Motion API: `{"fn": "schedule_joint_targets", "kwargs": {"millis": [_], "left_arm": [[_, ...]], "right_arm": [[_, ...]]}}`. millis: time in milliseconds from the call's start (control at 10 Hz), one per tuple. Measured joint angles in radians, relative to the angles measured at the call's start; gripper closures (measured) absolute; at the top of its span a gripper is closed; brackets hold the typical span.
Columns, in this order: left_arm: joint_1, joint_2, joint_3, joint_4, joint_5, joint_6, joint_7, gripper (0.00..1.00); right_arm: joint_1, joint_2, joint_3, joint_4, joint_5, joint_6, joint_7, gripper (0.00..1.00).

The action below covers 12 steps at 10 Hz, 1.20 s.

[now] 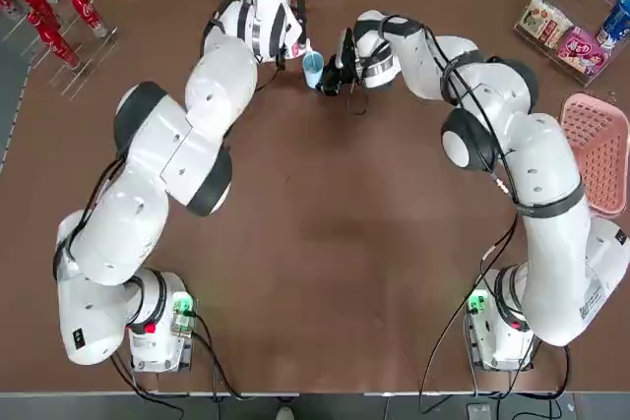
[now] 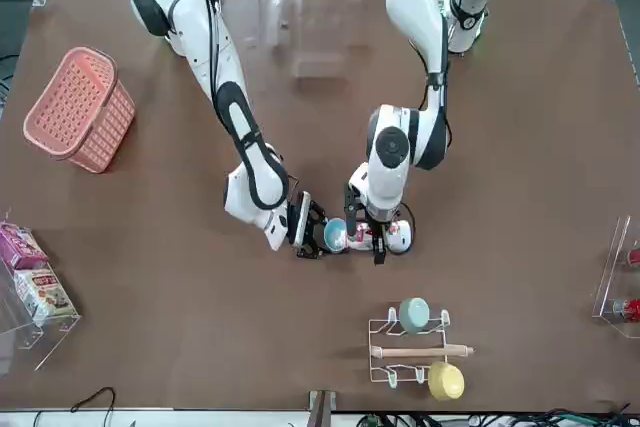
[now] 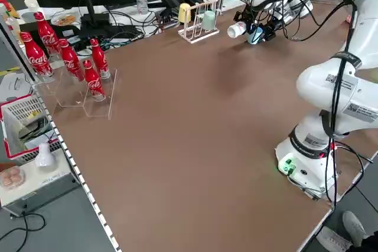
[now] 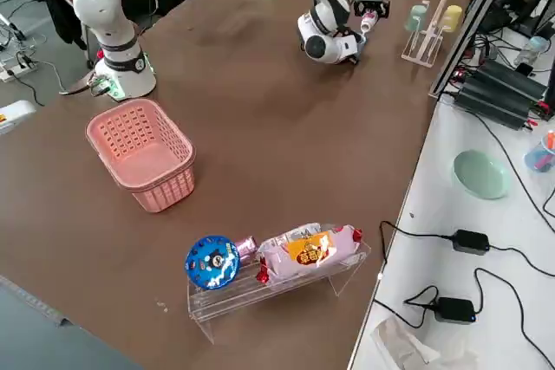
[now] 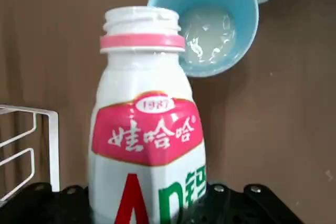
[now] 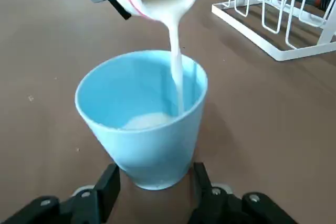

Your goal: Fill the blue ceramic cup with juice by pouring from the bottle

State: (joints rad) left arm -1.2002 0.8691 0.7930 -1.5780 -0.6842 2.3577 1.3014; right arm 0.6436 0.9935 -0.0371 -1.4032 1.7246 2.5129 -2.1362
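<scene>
The blue ceramic cup [image 6: 142,124] stands upright on the brown table at the far middle, with a little white liquid in its bottom. My right gripper [image 6: 155,183] is shut on the cup's base, one finger on each side. My left gripper [image 5: 147,205] is shut on the bottle [image 5: 147,129], white with a red label and no cap on its neck. The bottle is tipped over the cup, and a thin white stream [image 6: 176,61] runs from its mouth into the cup. From overhead the cup [image 1: 313,68] sits between the left gripper [image 1: 292,46] and the right gripper [image 1: 330,74].
A white wire rack [image 2: 415,352] with a mint-green cup and a yellow cup stands just beyond the bottle. A pink basket [image 1: 596,150] is at the right edge. Red cola bottles [image 1: 49,17] stand at the far left, a clear snack rack [image 1: 566,36] at the far right.
</scene>
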Motion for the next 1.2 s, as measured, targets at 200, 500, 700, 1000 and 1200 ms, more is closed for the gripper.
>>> {"fn": "schedule_joint_targets", "kwargs": {"millis": [200,500,700,1000,1200], "left_arm": [[0.000,0.001,-0.001,-0.003,-0.076,-0.001,0.001,0.55],[0.002,0.006,-0.005,-0.004,-0.217,-0.001,0.064,0.55],[0.004,0.015,-0.005,-0.004,-0.305,-0.001,0.105,0.55],[0.032,0.021,-0.003,-0.004,-0.414,0.002,0.237,0.55],[0.091,0.012,-0.001,-0.003,-0.491,0.002,0.362,0.55]], "right_arm": [[0.000,0.000,0.000,0.000,0.000,0.000,0.000,0.35],[0.000,0.000,0.000,0.000,0.000,0.000,0.000,0.35],[0.000,0.000,0.000,0.000,0.000,0.000,0.000,0.35],[-0.001,0.000,0.000,0.000,0.000,0.000,0.000,0.35],[-0.001,0.000,0.000,0.000,0.001,0.000,0.000,0.35]]}}
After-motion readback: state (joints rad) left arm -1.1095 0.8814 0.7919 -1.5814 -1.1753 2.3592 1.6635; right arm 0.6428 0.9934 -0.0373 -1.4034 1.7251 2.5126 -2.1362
